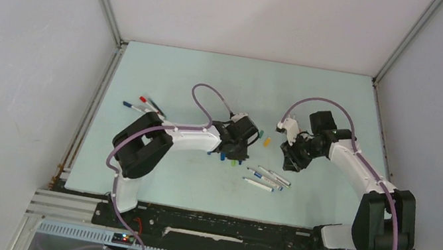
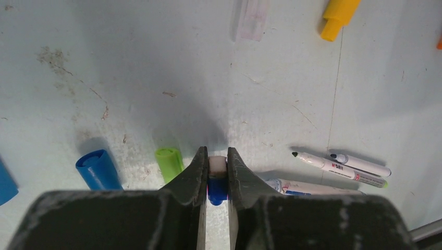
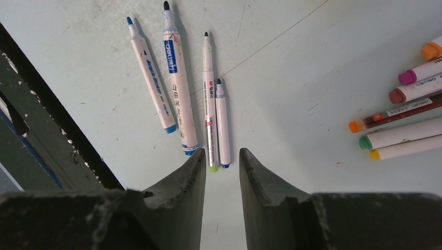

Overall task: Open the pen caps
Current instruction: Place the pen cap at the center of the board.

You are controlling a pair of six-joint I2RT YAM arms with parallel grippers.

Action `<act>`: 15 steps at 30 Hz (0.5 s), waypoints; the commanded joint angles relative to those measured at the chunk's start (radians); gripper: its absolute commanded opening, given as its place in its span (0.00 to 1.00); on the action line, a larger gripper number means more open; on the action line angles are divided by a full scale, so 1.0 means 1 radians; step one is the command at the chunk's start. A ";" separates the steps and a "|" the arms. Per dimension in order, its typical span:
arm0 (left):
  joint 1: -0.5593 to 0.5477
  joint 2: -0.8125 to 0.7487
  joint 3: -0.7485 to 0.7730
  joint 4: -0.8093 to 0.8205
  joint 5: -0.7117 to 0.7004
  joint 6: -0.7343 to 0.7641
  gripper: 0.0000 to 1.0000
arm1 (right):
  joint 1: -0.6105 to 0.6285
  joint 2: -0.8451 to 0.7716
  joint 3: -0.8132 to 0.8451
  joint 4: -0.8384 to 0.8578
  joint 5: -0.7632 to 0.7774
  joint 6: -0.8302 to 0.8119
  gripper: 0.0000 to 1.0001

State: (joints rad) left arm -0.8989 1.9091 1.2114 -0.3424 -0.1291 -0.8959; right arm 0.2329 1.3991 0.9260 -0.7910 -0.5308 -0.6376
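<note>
**Ana:** Left wrist view first. What has the left tool (image 2: 216, 153) got?

**Ben:** Its jaws stand almost together, pinched on a small blue cap (image 2: 217, 190), with one finger against each side. A pale stub shows just past the cap's far end, between the fingertips. Whether that is a barrel end I cannot tell.

**Ana:** Any other caps nearby?

**Ben:** Several lie loose on the bench (image 2: 156, 78). A green cap (image 2: 168, 162) is just left of the fingers and a larger blue cap (image 2: 98, 169) is further left. A yellow cap (image 2: 339, 15) lies well ahead to the right.

**Ana:** And the right tool (image 3: 222, 153)?

**Ben:** The right wrist view shows its jaws a modest way apart, with nothing between them. It hangs above the bench. Four uncapped pens (image 3: 177, 88) lie side by side just beyond its fingertips, their tips pointing away. At the right edge are six more pens (image 3: 406, 133), roughly parallel. Their tail ends are orange, magenta, brown, orange, green and yellow.

**Ana:** What does the top external view add?

**Ben:** Both tools are down over the middle of the bench, near each other, with the yellow cap on the bench between them. The four uncapped pens lie nearer the arm bases, between the two arms.
</note>
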 commanded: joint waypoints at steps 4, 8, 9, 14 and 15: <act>0.005 0.029 0.063 -0.036 -0.008 0.032 0.18 | -0.007 -0.035 0.037 -0.004 -0.031 -0.013 0.32; 0.004 0.030 0.071 -0.049 -0.007 0.035 0.21 | -0.009 -0.037 0.037 -0.006 -0.032 -0.013 0.32; 0.005 0.030 0.072 -0.051 -0.009 0.036 0.21 | -0.010 -0.036 0.037 -0.005 -0.033 -0.013 0.32; 0.005 0.030 0.082 -0.067 -0.009 0.046 0.24 | -0.013 -0.039 0.037 -0.005 -0.035 -0.013 0.32; 0.005 0.030 0.084 -0.070 -0.011 0.047 0.24 | -0.012 -0.040 0.037 -0.006 -0.034 -0.013 0.32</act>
State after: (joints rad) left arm -0.8974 1.9266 1.2404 -0.3691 -0.1280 -0.8783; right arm 0.2260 1.3926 0.9260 -0.7914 -0.5461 -0.6399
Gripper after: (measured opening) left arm 0.237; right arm 0.323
